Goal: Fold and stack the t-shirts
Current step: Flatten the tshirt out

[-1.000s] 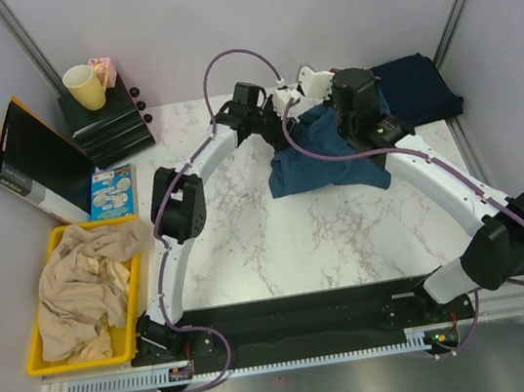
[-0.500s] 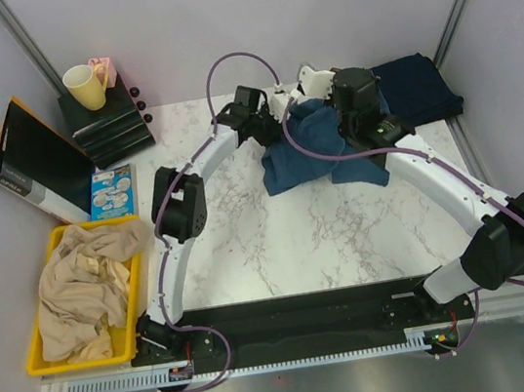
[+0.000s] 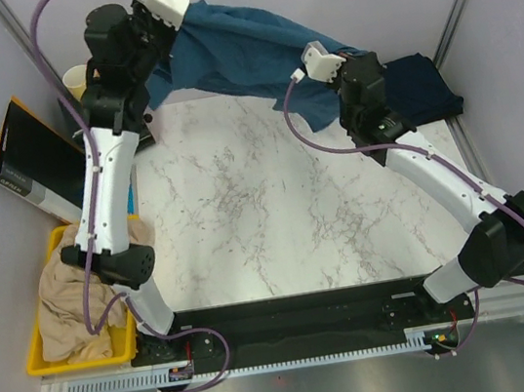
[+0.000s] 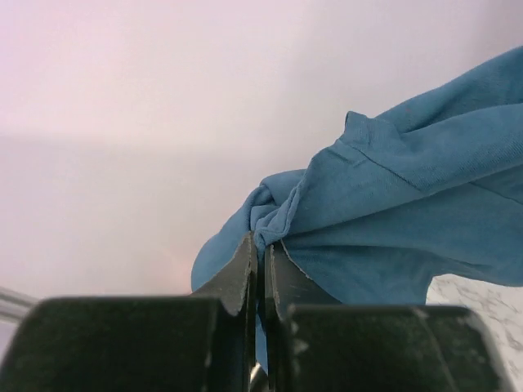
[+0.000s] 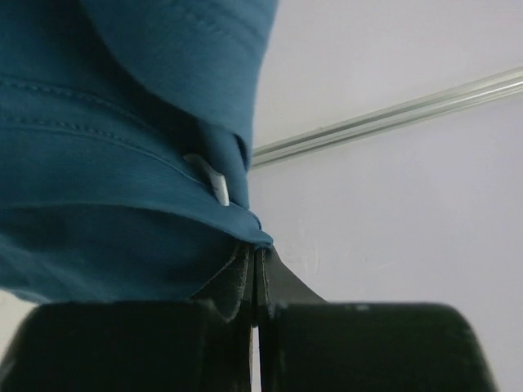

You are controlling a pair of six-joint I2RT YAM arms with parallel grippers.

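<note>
Left gripper (image 4: 263, 249): jaws pinched nearly together on a bunched edge of the blue shirt (image 3: 240, 46). You hold it high, with the cloth trailing off to this gripper's right.

Right gripper (image 5: 255, 255): shut just as tight on a hemmed edge of the same shirt. It sits lower than the left one, and the cloth runs up and away to its left.

Items, largest first:

1. Table (image 3: 246, 218): marble top, lying below both grippers and toward your side of them.
2. Blue shirt: slung in the air between your two grippers, its long axis running from the high left grip down to the lower right grip. It touches no surface that can be seen. The slack sags below the line between the grips, so the cloth is not yet spread flat.
3. Navy shirt (image 3: 418, 84): already folded and lying on the table just to the right of the right gripper, well apart from the left one. Your right arm is clearly the nearer to it.
4. Yellow tray (image 3: 80, 364): holds beige cloth, far below the left gripper beside that arm's base.

Judgement: to lay the blue shirt out, you would bring both grips down and toward yourself together, keeping that axis taut across the table.
</note>
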